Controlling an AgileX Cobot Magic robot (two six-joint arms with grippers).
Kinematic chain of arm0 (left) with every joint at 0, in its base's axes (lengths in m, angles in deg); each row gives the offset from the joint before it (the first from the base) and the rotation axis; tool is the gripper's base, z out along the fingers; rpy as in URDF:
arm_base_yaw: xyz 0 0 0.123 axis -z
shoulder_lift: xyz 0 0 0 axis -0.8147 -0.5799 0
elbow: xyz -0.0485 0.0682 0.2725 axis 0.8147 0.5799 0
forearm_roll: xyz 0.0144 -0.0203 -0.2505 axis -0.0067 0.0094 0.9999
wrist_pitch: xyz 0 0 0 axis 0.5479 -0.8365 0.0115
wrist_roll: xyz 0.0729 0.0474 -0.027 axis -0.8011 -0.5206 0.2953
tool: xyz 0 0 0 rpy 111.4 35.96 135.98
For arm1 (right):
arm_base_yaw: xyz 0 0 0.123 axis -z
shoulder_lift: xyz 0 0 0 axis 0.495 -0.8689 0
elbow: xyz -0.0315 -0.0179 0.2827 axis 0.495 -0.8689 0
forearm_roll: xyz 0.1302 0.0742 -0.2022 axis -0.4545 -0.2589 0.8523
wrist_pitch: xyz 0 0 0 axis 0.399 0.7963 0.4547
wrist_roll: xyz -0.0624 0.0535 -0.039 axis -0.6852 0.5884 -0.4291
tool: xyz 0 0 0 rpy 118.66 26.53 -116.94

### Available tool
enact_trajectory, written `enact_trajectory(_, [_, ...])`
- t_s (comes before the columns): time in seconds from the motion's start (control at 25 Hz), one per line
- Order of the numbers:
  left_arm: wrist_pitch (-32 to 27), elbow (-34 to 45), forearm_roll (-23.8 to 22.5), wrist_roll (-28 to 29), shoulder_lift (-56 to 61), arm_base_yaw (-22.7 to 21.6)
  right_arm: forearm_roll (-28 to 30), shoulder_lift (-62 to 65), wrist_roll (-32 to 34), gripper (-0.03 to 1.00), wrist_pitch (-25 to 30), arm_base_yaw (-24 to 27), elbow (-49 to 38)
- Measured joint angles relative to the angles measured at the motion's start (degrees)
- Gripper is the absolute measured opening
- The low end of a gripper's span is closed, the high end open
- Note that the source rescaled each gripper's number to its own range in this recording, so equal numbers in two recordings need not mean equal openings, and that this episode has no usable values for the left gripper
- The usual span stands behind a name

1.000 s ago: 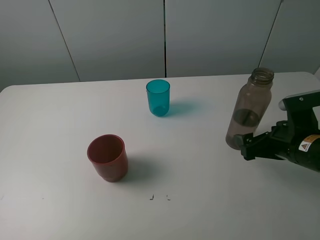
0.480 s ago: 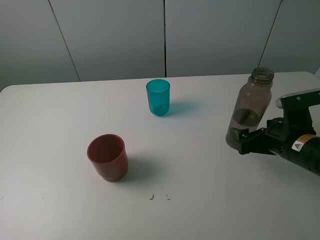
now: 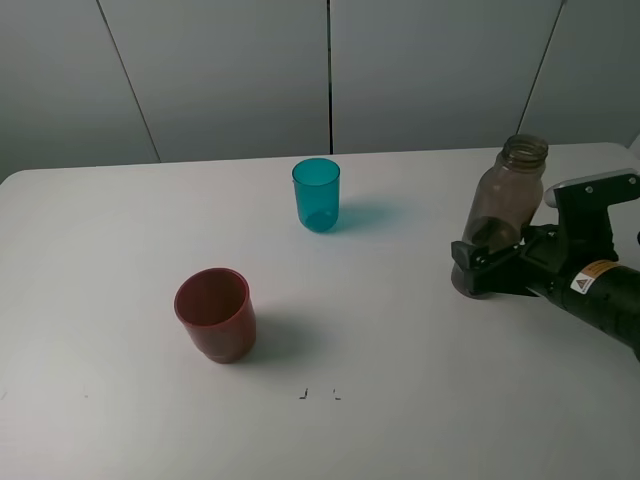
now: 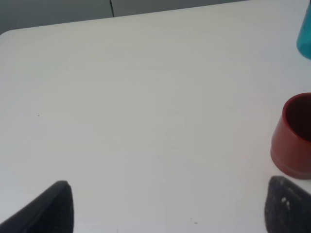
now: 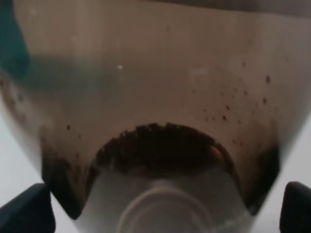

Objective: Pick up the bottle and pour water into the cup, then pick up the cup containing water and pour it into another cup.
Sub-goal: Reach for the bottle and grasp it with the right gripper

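Farthest left, the left claw point(image 4: 170, 211) hangs released over bare white tabletop point(image 3: 120, 230). Its two dark fingertips stand wide apart with nothing between them, and it does not show in the high view at all. The red cup point(image 3: 213, 312) stands upright on the left half, mouth up and untouched, and the wrist camera sees it just beyond that claw's far fingertip. Further back, near the middle, the teal cup point(image 3: 316, 195) is upright too. It is well apart from the red one and from both arms.

At the right stands the bottle point(image 3: 505, 200), uncapped. Its long axis is near vertical, with a slight lean of the neck away from the middle. Its base rests on the tabletop and a little dark liquid shows low inside. The right claw point(image 3: 472, 265) reaches in low from the right edge and sits at the foot of the bottle. The bottle lies straight ahead of this claw and between its tips. In the right wrist view the body fills the frame, with a black fingertip point(image 5: 24, 211) outside each lower flank. The claw is spread fully and has not yet closed on anything.

The right arm is by far the nearer. Clamping across the upright body looks like the step in hand, and nothing has been poured yet.
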Motion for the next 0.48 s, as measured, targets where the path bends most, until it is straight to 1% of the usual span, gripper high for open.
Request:
enact_trajectory(0.32, [0.0, 0.0, 0.0, 0.0, 0.0, 0.0, 1.74, -4.71, 1.24, 0.99, -1.58, 0.0, 4.35])
enact_trajectory(0.48, [0.0, 0.0, 0.0, 0.0, 0.0, 0.0, 1.96, -5.93, 1.24, 0.99, -2.49, 0.0, 4.84])
